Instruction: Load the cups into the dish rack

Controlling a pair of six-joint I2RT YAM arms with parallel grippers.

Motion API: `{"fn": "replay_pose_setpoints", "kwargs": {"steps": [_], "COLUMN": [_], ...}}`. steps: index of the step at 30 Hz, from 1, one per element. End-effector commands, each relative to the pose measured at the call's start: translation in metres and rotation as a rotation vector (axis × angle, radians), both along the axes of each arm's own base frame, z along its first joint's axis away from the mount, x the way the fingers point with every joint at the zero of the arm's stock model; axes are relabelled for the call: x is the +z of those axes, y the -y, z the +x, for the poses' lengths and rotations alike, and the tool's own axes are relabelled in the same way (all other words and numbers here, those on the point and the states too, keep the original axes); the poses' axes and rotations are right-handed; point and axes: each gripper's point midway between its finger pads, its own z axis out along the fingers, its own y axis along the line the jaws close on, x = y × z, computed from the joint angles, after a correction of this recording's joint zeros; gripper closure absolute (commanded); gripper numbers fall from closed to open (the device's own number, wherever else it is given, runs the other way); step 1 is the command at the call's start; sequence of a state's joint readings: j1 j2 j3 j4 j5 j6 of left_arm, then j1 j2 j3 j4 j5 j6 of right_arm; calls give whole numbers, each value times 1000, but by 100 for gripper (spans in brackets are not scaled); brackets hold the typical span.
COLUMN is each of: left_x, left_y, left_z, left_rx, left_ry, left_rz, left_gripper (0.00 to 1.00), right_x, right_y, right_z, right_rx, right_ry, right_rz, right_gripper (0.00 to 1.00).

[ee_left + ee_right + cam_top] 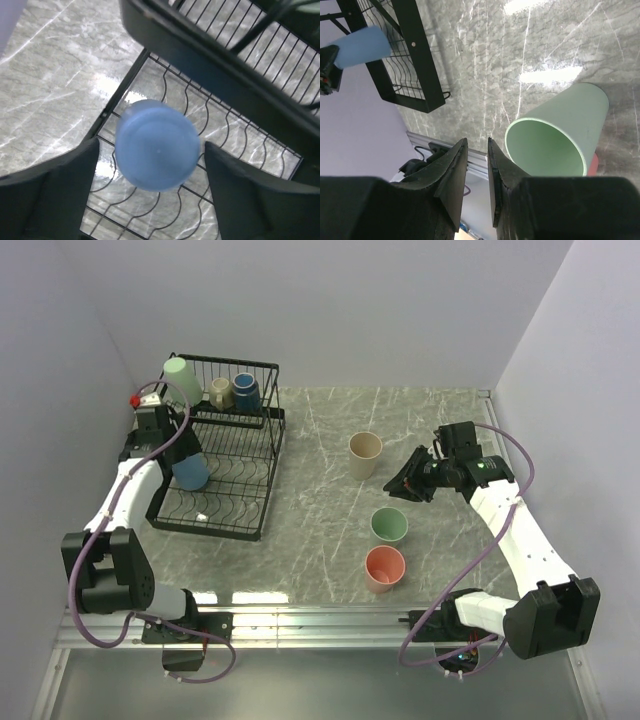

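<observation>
Tipping is the hazard: the blue cup [190,472] stands upside down on the rack's [210,70] wavy wires at the table's [320,440] nine o'clock, left gripper [151,147] spread loose around it; a finger clipping it could topple it. Right gripper [476,145], pinched closed, holds nothing.

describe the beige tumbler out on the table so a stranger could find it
Start at the black dish rack on the left, then look right across the marble table to three upright tumblers. The beige tumbler is farthest back, nearest the rack; the green tumbler and salmon tumbler sit nearer the table's front edge.
</observation>
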State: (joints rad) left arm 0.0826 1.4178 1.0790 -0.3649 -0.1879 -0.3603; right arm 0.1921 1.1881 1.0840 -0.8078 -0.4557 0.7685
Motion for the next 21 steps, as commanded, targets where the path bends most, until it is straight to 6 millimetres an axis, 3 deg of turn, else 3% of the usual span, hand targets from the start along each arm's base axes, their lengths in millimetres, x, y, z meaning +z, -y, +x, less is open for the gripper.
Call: {"fn": "replay_pose_setpoints", "kwargs": {"steps": [1,2,14,17,21], "left_x": [44,50,101,106,95], "left_y": [-4,-5,-6,-2,16], "left_z": [16,15,-8,-18,-33], "left_rx": [14,19,53,58,50], "left_ry": [119,128,208,219,207], "left_rz": [17,20,15,-13,-125], "left_gripper": [7,1,1,0,1], "right_x": [-1,-1,6,14,33], "right_y": [-2,-1,-2,-4,-8], "right_z": [3,3,8,16,40], "right_rx": [2,0,18,24,33], "right_ry": [22,26,60,76,125], "right_rz": [-1,-2,-2,2,-6], "right_gripper": [70,70,70,70,69]}}
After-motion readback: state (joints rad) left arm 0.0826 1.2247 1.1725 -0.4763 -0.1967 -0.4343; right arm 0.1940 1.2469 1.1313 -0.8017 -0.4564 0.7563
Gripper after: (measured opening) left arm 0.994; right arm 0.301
